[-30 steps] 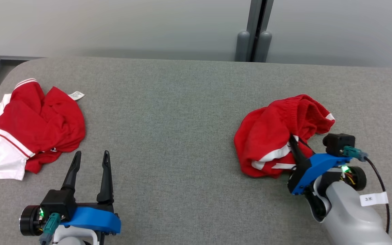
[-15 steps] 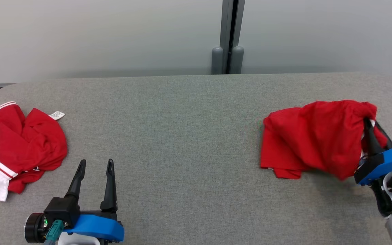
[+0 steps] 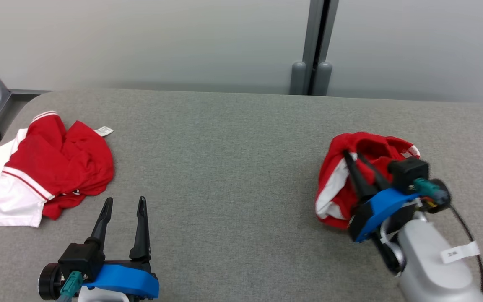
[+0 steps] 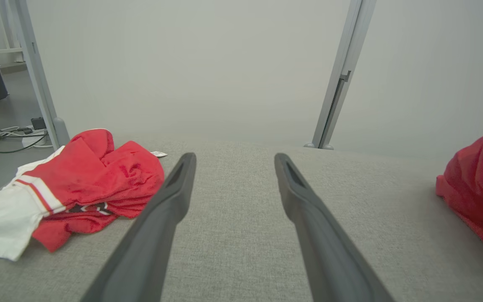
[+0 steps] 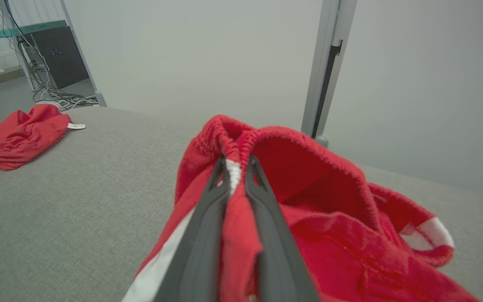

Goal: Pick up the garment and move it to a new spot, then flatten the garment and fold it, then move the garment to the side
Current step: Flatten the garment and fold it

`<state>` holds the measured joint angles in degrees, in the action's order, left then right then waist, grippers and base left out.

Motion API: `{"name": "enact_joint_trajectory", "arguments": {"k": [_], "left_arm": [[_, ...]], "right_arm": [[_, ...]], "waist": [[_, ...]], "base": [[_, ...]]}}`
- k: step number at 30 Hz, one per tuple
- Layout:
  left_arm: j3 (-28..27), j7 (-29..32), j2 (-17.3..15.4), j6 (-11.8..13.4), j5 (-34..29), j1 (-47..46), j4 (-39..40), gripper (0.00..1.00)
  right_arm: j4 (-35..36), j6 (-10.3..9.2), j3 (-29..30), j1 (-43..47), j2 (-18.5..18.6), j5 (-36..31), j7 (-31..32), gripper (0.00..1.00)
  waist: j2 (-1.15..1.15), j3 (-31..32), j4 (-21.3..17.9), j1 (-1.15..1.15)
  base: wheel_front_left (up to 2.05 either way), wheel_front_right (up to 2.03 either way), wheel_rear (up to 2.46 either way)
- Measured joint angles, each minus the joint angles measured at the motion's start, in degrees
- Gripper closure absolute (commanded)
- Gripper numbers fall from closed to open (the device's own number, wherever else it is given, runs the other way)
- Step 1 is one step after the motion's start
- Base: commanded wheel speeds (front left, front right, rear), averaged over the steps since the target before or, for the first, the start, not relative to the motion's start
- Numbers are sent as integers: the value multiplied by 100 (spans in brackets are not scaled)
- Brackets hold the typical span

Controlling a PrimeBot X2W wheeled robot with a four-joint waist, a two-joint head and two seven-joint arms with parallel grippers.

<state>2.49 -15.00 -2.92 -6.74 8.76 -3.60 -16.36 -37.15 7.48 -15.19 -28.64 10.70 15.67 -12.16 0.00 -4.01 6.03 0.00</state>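
Clasping red garment (image 3: pixel 375 144): right pincer (image 3: pixel 351 154)

The garment (image 3: pixel 371 144) at 3 o'clock is red with white bands. The other garment (image 3: pixel 69 163) at 9 o'clock is red with a white panel, white trim crossed by a thin red stripe, and a white tag (image 3: pixel 104 131). The table (image 3: pixel 224 167) is speckled grey. The left gripper (image 3: pixel 124 202) and right gripper (image 3: pixel 353 154) have black fingers (image 3: pixel 142 226), blue mounts (image 3: pixel 120 279) and teal plugs (image 3: pixel 69 283). The wall (image 3: pixel 141 42) is pale grey, its post (image 3: pixel 315 42) darker grey.
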Motion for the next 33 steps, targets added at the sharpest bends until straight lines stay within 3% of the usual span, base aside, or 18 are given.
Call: {"name": "enact_joint_trajectory", "arguments": {"k": [7, 13, 18, 19, 20, 21, 26, 33], "left_arm": [[103, 0, -3, 51, 119, 4, -30, 0], [142, 0, -3, 89, 170, 25, -29, 0], [162, -1, -2, 120, 215, 23, -32, 0], [175, 0, -1, 124, 237, 21, -34, 0], [183, 0, 0, 133, 237, 18, -41, 0], [188, 0, 1, 134, 241, 14, -46, 0], [190, 0, 1, 143, 247, -10, -65, 0], [77, 0, 2, 172, 177, 1, -26, 0]], "right_arm": [[-485, 1, -1300, 13, -624, 48, 48, 100], [-782, 0, -2703, 47, -778, 243, -12, 100], [-559, 0, -3698, 101, -789, 846, -55, 100], [-542, 0, -3824, 97, -784, 914, -60, 91], [-514, 0, -3941, 95, -781, 988, -75, 41], [-493, 0, -4029, 93, -783, 1062, -89, 0], [-549, 1, -4079, 34, -790, 1207, -210, 0], [-277, 0, -2928, 82, -782, 735, -281, 0]], "waist": [[0, -67, 364, 0], [0, -183, 530, 0], [0, -217, 496, 0], [0, -222, 472, 0], [0, -226, 443, 0], [0, -228, 414, 0], [0, -225, 232, 0], [0, -170, -58, 0]], "base": [[0, 0, 0], [0, 0, 0], [0, 0, 0], [0, 0, 0], [0, 0, 0], [0, 0, 0], [0, 0, 0], [0, 0, 0]]}}
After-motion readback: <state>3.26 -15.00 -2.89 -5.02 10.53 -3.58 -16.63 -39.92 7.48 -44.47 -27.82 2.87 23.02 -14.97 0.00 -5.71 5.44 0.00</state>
